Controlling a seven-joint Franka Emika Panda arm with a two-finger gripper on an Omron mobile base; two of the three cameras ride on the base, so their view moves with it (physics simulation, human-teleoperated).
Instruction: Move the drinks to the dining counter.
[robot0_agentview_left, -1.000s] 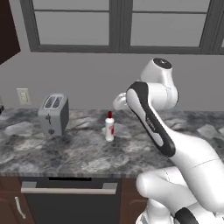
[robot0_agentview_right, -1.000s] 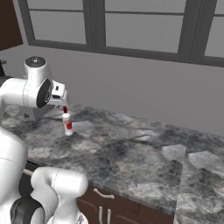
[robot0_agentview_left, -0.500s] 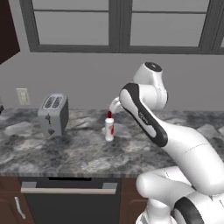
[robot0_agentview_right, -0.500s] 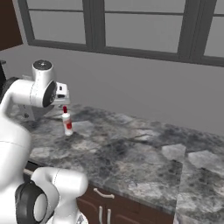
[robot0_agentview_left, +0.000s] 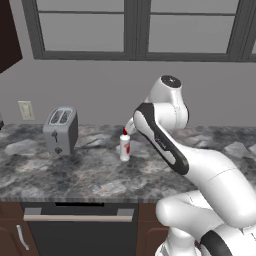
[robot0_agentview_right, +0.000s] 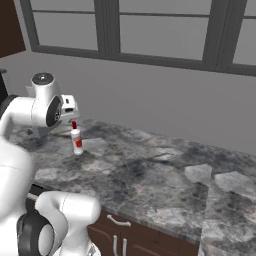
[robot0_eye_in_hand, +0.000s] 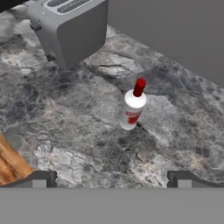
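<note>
- So, left base view first: the red-capped bottle (robot0_agentview_left: 124, 145) stands upright on the marbled worktop (robot0_agentview_left: 90, 172), off to the right of the toaster (robot0_agentview_left: 60, 130) with clear stone between them. The arm's bend comes right up beside the bottle, and the hand itself is tucked behind the arm, so I can't read the fingers from this side.
- Right base view: same bottle (robot0_agentview_right: 76, 138), upright, and the toaster is mostly hidden behind the robot's white body. The hand hangs just above and to the left of the cap, not touching it as far as I can tell.
- Hand view: this is the useful one. The gripper (robot0_eye_in_hand: 111, 177) has its two tips spread wide with nothing between them, and the bottle (robot0_eye_in_hand: 132, 107) sits ahead of them, slightly off centre toward the right tip. The toaster (robot0_eye_in_hand: 72, 26) is well beyond the bottle, up in the far corner.
- My take on doing the grab well: nudge over so the bottle sits dead centre between the tips, then come down and pinch the white body below the red cap, not the cap. It's tall and thin, so a bump from one finger would probably tip it.
</note>
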